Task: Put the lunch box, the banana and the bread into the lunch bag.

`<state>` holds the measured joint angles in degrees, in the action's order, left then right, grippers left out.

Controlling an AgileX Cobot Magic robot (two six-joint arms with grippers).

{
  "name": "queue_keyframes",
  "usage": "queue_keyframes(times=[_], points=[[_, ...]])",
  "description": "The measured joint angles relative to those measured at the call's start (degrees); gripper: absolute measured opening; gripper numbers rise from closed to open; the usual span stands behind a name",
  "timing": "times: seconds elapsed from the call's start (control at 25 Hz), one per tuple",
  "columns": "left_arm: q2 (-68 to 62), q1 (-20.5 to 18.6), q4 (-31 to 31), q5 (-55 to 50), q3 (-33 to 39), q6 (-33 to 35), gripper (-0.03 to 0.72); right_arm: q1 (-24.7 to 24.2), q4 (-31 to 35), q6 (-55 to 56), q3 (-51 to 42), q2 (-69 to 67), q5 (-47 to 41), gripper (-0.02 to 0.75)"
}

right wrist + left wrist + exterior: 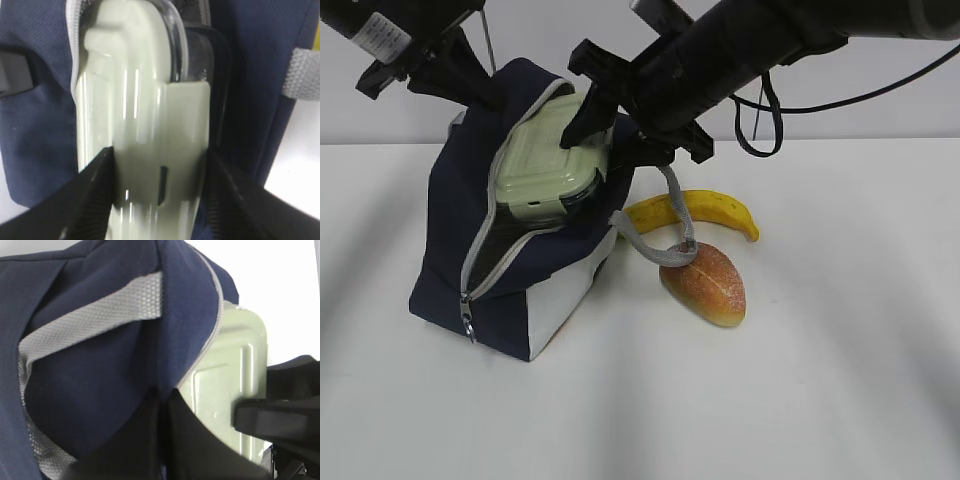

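At the far left of your exterior view, your left gripper (470, 75) reaches in from the top corner and meets the upper back edge of the lunch bag (470, 200); in the left wrist view its dark fingers (145, 440) sit tight against a fold of navy fabric below the grey handle strap (90, 315), so it appears to be pinching the bag's rim, though you cannot see the tips clearly enough to be sure. The bag stands on the white table (820, 380), leaning, with its zipper (475, 255) undone and the mouth gaping toward the camera. Sitting in that opening is the lunch box (545, 165), green lid facing out, partly inside and partly proud of the rim. Your right gripper (595, 120) comes down from the upper right and clamps the box at its upper right edge; the right wrist view shows the two black fingers (90, 195) pressed on either side of the lid and its clip, with the clear base behind, so it is closed firmly on the lunch box (145, 130). Moving right, a loose grey handle (655, 235) droops from the bag and its end rests on the bread (705, 285), which lies on the table just beside the bag. Behind it lies the banana (705, 210), close to the bread and near the bag's side.
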<state>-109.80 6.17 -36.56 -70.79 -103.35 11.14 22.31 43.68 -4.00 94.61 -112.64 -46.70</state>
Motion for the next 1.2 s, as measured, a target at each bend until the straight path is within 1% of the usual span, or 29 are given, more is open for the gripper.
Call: queue_keyframes(times=[0.32,0.52,0.76,0.96,1.2], points=[[0.00,0.00,-0.12,0.05,0.00,0.00,-0.001,2.11,-1.06,2.61,1.06,-3.67,2.23,0.384],[0.00,0.00,-0.33,0.05,0.00,0.00,-0.001,4.16,-1.63,4.00,5.94,-7.82,2.45,0.384],[0.00,0.00,-0.33,0.05,0.00,0.00,-0.001,4.81,-2.23,5.21,11.12,-13.23,2.55,0.384],[0.00,0.00,-0.11,0.05,0.00,0.00,-0.001,5.38,-2.37,5.34,11.49,-15.66,3.42,0.384],[0.00,0.00,0.08,0.05,0.00,0.00,-0.001,6.39,-1.55,5.45,11.68,-18.08,6.62,0.384]])
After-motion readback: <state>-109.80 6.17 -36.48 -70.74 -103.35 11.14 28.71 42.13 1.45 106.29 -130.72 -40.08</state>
